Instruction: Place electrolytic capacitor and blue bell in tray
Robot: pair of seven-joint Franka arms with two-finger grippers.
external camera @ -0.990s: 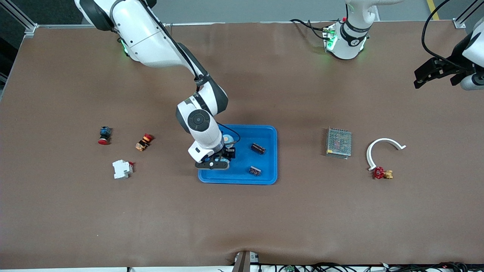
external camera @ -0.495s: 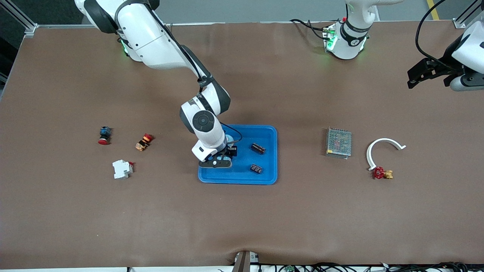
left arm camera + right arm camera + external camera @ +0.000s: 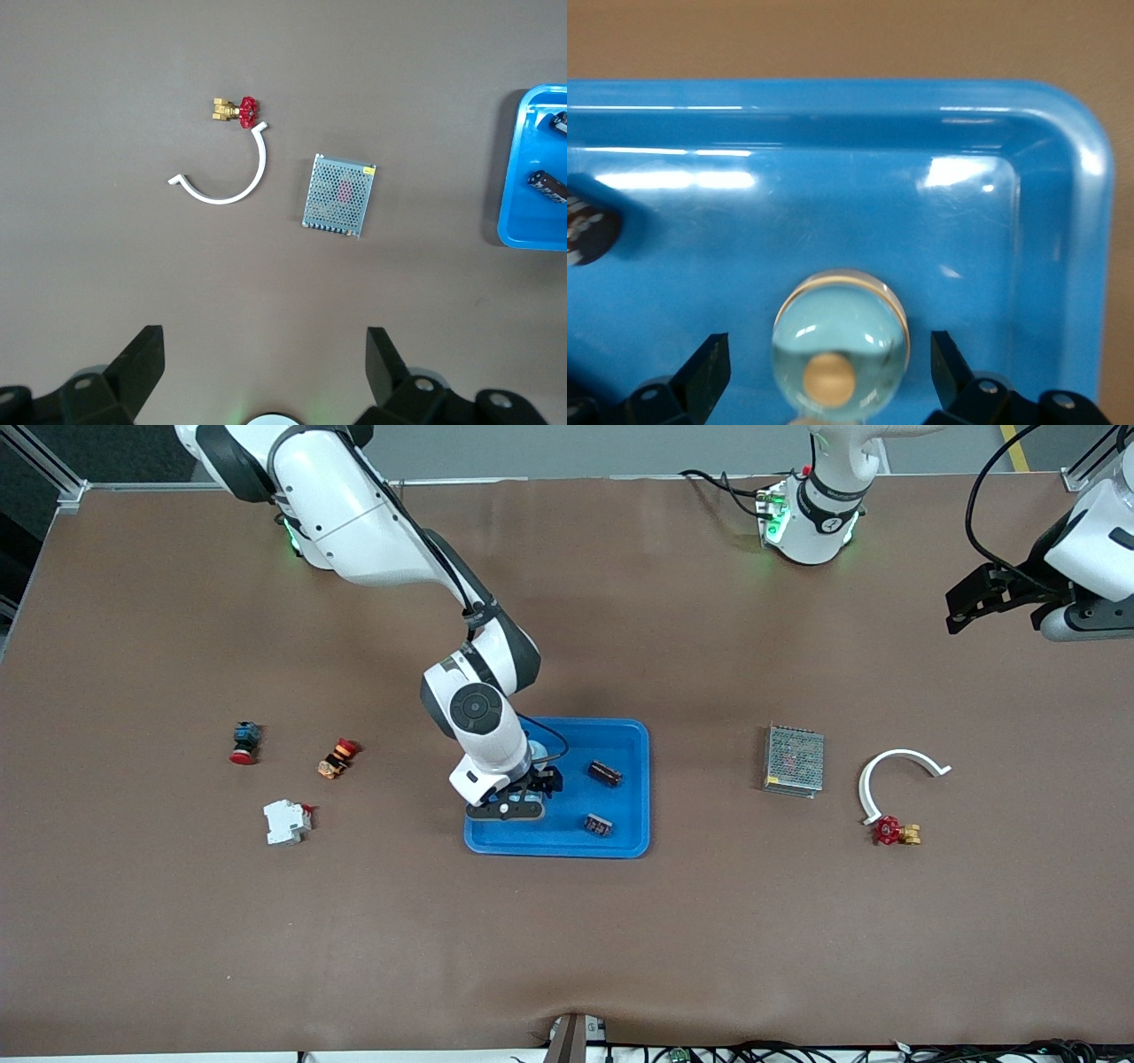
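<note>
With its jaws standing wide apart around the pale blue domed bell (image 3: 841,345), now resting in the shallow bright blue plastic tray (image 3: 633,735) beside two dark cylindrical capacitors (image 3: 605,772), the right gripper (image 3: 829,376) seems to be finishing the release and next needs a straight lift clear, while the left gripper (image 3: 264,376) waits, jaws open and empty, over the brown counter (image 3: 567,939).

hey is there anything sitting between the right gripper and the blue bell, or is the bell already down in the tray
Nothing visible stands between them. The blue bell sits in the tray, between the open fingers of the right gripper, which do not touch it. The left gripper waits open over bare table at its end.
</note>
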